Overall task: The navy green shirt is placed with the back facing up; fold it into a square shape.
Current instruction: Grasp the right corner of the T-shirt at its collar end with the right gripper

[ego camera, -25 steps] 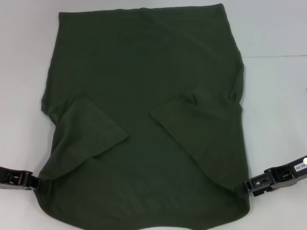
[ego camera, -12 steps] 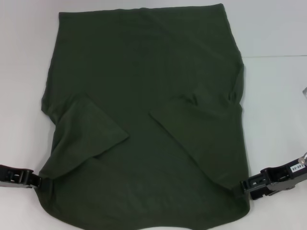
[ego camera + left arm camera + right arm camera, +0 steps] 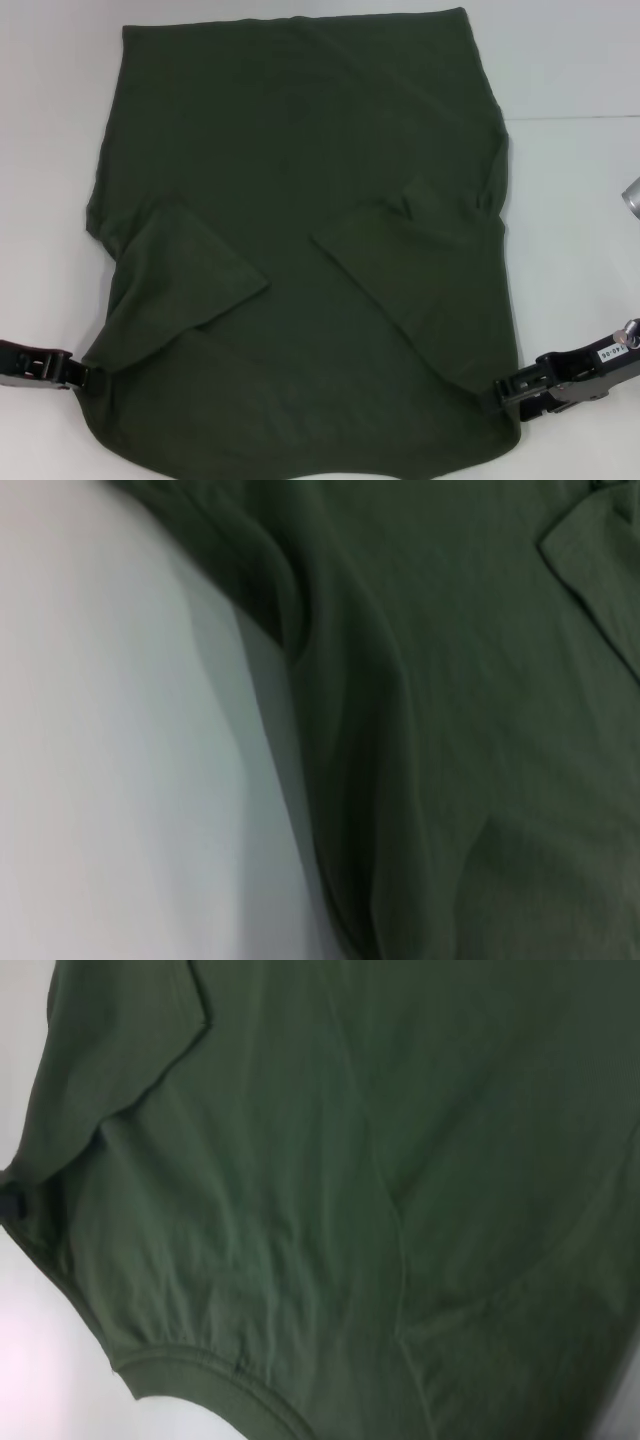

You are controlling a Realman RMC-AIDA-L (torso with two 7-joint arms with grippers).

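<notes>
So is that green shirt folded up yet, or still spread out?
Partly folded: the navy green shirt lies mostly spread, with both sleeves turned in over its back.

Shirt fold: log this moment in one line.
shirt: back up, sleeves folded in | left gripper: at near-left edge | right gripper: at near-right edge

A plain white, smooth tabletop point(image 3: 570, 70) fills the bkgd, evenly lit, w/ a faint horizontal seam on the right.
</notes>
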